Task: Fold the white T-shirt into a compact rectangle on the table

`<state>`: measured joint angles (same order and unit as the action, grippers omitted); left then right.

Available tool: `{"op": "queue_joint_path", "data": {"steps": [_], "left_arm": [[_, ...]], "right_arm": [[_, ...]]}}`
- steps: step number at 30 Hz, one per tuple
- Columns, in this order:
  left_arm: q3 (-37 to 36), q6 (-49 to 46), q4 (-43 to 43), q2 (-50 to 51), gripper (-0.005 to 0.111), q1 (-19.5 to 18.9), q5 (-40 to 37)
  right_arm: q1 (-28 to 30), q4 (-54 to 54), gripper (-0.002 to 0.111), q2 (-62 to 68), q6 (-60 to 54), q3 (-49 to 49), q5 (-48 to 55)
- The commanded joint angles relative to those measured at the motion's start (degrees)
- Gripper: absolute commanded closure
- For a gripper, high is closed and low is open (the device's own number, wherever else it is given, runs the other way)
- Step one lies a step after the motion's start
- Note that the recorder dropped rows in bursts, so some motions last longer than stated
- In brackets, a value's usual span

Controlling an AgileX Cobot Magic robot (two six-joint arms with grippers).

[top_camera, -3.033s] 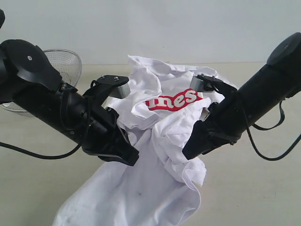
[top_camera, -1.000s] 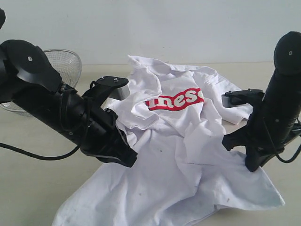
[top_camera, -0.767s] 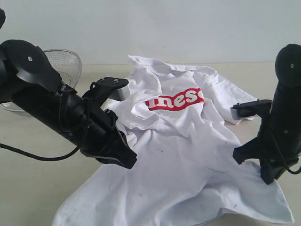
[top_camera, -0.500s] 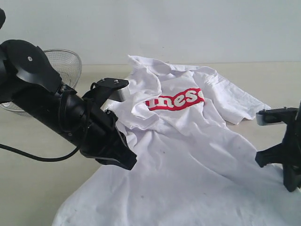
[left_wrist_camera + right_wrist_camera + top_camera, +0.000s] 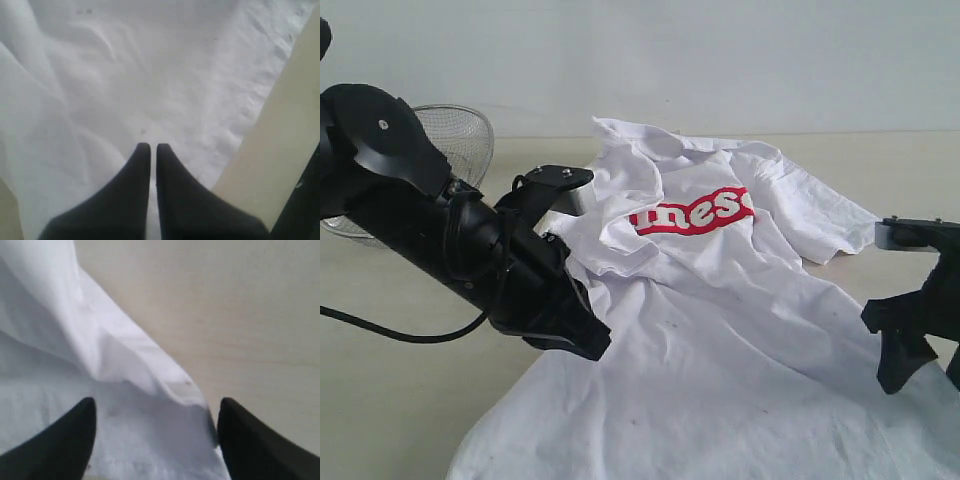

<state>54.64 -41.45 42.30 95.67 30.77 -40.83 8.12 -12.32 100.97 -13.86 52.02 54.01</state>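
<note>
Beige table [image 5: 380,340] — white T-shirt [image 5: 720,330] reads "nese".

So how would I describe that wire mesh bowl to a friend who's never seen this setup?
Start with the wide pale table, then find the big black robot arm on its left side. Just behind that arm, toward the back wall, is the wire mesh bowl. It is the only rounded, see-through thing there; the white T-shirt beside it is crumpled cloth with red lettering.
</note>
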Motion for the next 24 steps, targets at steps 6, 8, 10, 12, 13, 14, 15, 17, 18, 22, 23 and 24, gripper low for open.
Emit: {"op": "queue_joint_path", "data": {"steps": [6, 8, 10, 12, 13, 14, 15, 17, 18, 22, 23, 24], "left_arm": [[-0.1, 0.36, -1.47, -5.78, 0.102, 0.41, 1.16], [-0.1, 0.36, -1.65, -6.74, 0.102, 0.41, 1.63], [-0.1, 0.36, -2.18, -7.34, 0.102, 0.41, 2.95], [-0.1, 0.36, -2.7, -7.44, 0.102, 0.28, 4.97], [-0.1, 0.87, -3.01, -7.44, 0.102, 0.14, 6.4], [-0.1, 1.31, -3.47, -7.44, 0.102, 0.14, 7.63], [-0.1, 1.88, -3.6, -7.44, 0.102, -0.13, 9.36], [-0.1, 2.55, -3.6, -7.44, 0.102, -0.55, 13.25], [-0.1, 3.13, -3.49, -7.44, 0.102, -0.98, 15.3], [0.14, 3.38, -2.75, -7.34, 0.102, -3.66, 22.94], [0.53, 3.38, -2.75, -7.25, 0.102, -4.52, 23.94], [1.14, 3.38, -2.75, -7.03, 0.102, -5.86, 24.85]], "right_arm": [[0.45, 4.14, 0.076, -4.35, 7.71, 0.09, -9.56], [0.45, 4.14, 0.09, -6.4, 7.97, 0.09, -13.47], [0.45, 4.14, 0.106, -7.9, 7.79, 0.28, -16.82], [0.45, 4.14, 0.108, -8.26, 7.79, 1.78, -18.08], [0.45, 3.97, 0.108, -8.26, 7.63, 3.19, -17.72], [0.45, 3.78, 0.108, -8.26, 7.14, 4.73, -17.61], [0.45, 3.78, 0.108, -8.26, 7.14, 6.02, -17.61], [0.45, 3.37, 0.108, -7.62, 6.78, 9.96, -18.03], [0.45, 1.78, 0.108, -6.48, 5.45, 12.35, -17.7], [0.45, -8.87, 0.108, 1.49, -1.28, 23.03, -14.01], [0.45, -11.75, 0.108, 4.22, -2.97, 26.09, -13.08], [0.45, -14.37, 0.108, 6.97, -4.4, 29.32, -12.07]]}}
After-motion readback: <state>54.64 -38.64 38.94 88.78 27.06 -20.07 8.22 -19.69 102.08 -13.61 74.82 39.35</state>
